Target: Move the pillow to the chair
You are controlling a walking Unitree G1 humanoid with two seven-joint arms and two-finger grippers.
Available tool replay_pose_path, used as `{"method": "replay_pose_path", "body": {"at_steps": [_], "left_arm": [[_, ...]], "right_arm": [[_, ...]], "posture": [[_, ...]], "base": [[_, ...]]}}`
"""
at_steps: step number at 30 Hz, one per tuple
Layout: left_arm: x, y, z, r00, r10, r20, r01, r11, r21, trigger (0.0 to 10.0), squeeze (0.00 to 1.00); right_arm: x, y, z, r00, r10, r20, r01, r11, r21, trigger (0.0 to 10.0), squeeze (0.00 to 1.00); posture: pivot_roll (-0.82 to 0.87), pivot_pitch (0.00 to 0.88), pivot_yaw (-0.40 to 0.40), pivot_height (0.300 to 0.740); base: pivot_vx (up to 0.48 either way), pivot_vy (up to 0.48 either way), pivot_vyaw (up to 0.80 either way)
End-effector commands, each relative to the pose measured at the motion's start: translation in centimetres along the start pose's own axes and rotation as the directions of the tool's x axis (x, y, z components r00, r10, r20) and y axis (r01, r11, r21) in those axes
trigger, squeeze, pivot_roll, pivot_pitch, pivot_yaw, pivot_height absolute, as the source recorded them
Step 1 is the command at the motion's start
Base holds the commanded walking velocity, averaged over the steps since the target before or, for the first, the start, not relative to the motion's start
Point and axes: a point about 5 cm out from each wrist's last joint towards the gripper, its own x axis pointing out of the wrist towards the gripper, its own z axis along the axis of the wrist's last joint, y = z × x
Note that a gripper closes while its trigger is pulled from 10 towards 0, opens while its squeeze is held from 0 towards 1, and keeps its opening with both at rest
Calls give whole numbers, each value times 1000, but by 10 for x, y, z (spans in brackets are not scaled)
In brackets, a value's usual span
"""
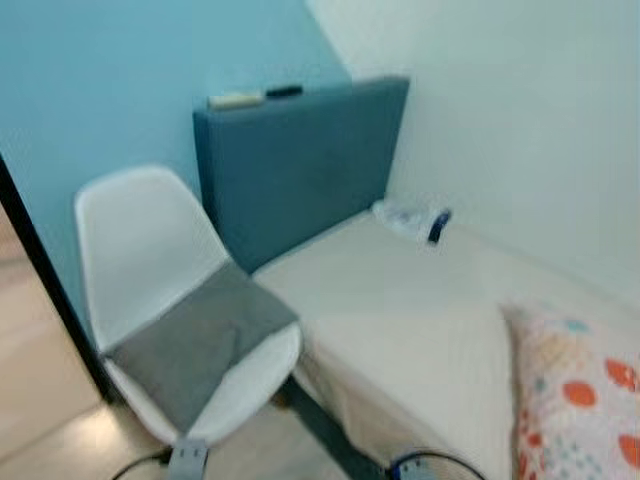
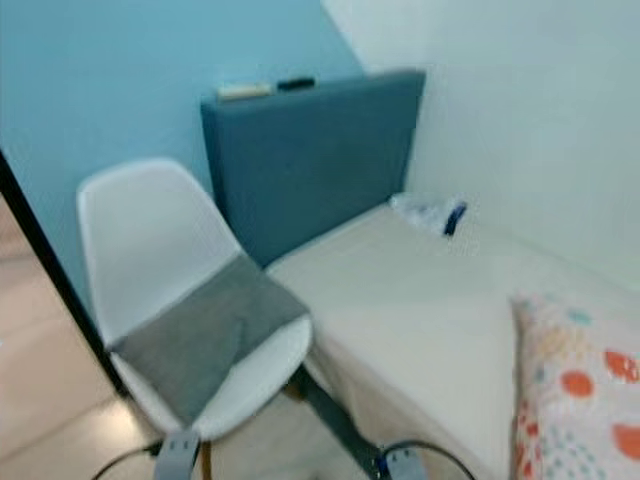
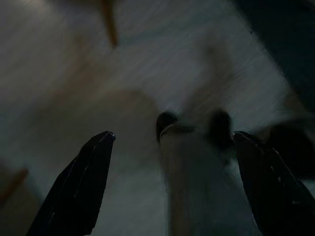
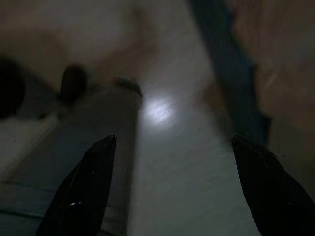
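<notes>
Pillow [image 1: 575, 395] with orange dots lies on the bed [image 1: 400, 310], well apart from the white chair [image 1: 150, 260] with its grey cushion [image 1: 200, 340]. Approach step, by my reading: left hand [image 3: 172, 182] and right hand [image 4: 172, 187] hang wide over the floor. Next, reach to the pillow.

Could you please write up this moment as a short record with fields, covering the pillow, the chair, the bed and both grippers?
pillow: white with orange and blue dots, lying on the bed at the robot's right
chair: white shell chair to the left of the bed, a grey cushion on its seat
bed: pale mattress, blue headboard with small items on top
left gripper: open, hanging over the floor, holding nothing
right gripper: open, hanging over the floor, holding nothing
task state: pillow not yet picked up
</notes>
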Motion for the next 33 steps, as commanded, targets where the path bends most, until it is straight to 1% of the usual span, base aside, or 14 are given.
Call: {"method": "replay_pose_path", "body": {"at_steps": [1, 5, 8, 10, 17, 22, 27, 29, 33], "left_arm": [[-1, 3, -7, 1000, 5, -25, -5, 1000, 6, 10000, 0], [-1, 3, -7, 1000, 4, -25, -4, 1000, 8, 10000, 0], [-1, 4, -7, 1000, 9, -26, -9, 1000, 14, 10000, 0], [-1, 4, -6, 1000, 6, -22, -6, 999, 36, 10000, 0], [-1, 2, -5, 1000, -15, -14, 16, 998, 53, 10000, 0], [-1, -2, -7, 999, -36, -27, 38, 995, 93, 10000, 0], [-1, -2, -7, 999, -37, -22, 38, 997, 70, 10000, 0], [-1, -2, -8, 999, -31, -18, 31, 999, 33, 10000, 0], [-1, -2, -7, 999, -36, -11, 36, 999, 24, 10000, 0]], "right_arm": [[1, 4, -4, 1000, 15, -26, -15, 1000, -8, 10000, 0], [0, 4, -5, 1000, 13, -29, -13, 1000, 1, 10000, 0], [0, 4, -5, 1000, 7, -25, -7, 1000, 4, 10000, 0], [0, 3, -5, 1000, -2, -18, 2, 1000, 19, 10000, 0], [0, 3, -6, 1000, -2, -20, 2, 1000, 30, 10000, 0], [0, 3, -7, 1000, -1, -24, 1, 1000, 31, 10000, 0], [0, 3, -8, 1000, -2, -25, 3, 1000, 31, 10000, 0], [0, 3, -8, 1000, -3, -26, 3, 999, 31, 10000, 0], [0, 3, -9, 1000, -3, -28, 3, 1000, 28, 10000, 0]], "posture": [[113, 0, -50, 739], [111, 0, -48, 739], [110, 0, -47, 739], [109, 0, -47, 739], [106, 0, -46, 739], [105, 0, -48, 739], [105, 0, -48, 739], [105, 0, -49, 739], [106, 0, -47, 739]], "base": [[-386, 0, -756], [-358, 0, -755], [0, 0, -750], [0, 0, 0], [0, 0, 0], [0, -448, 0], [0, -480, 0], [0, 0, 0], [0, 0, 0]]}}
